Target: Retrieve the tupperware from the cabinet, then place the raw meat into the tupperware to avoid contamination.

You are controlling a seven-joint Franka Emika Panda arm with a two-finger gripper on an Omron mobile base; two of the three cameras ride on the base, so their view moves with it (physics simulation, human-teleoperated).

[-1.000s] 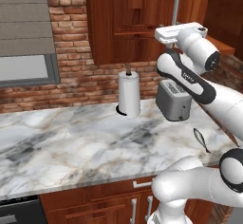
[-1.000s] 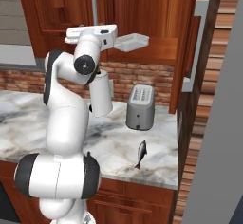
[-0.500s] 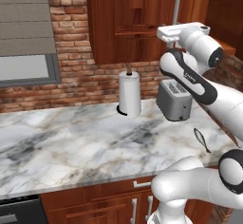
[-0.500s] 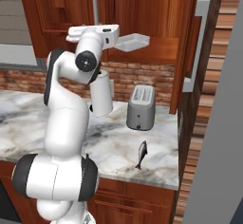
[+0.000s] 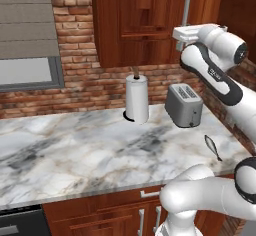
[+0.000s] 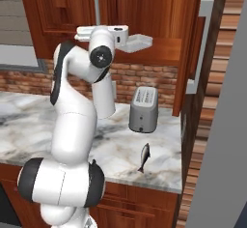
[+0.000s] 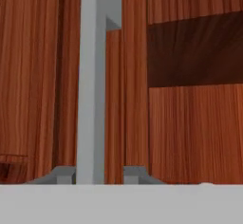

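claw [image 7: 99,174]: my fingertips straddle the cabinet handle [image 7: 92,76] at frame bottom; can't tell if clamped yet
handle axis: vertical, runs up frame center-left
tupperware [image 6: 137,42]: upper center of right base view, on open cabinet [image 6: 159,9] shelf

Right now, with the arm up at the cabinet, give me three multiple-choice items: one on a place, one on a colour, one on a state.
1. The tupperware sits: A in a sink; B on the cabinet shelf; C on the floor.
2. The toaster is: A red; B grey; C green.
3. The paper-towel roll: A stands upright; B lies flat; C hangs from a hook.
Key: B, it rests up on the shelf; B, its body is grey metal; A, it stands on the counter.
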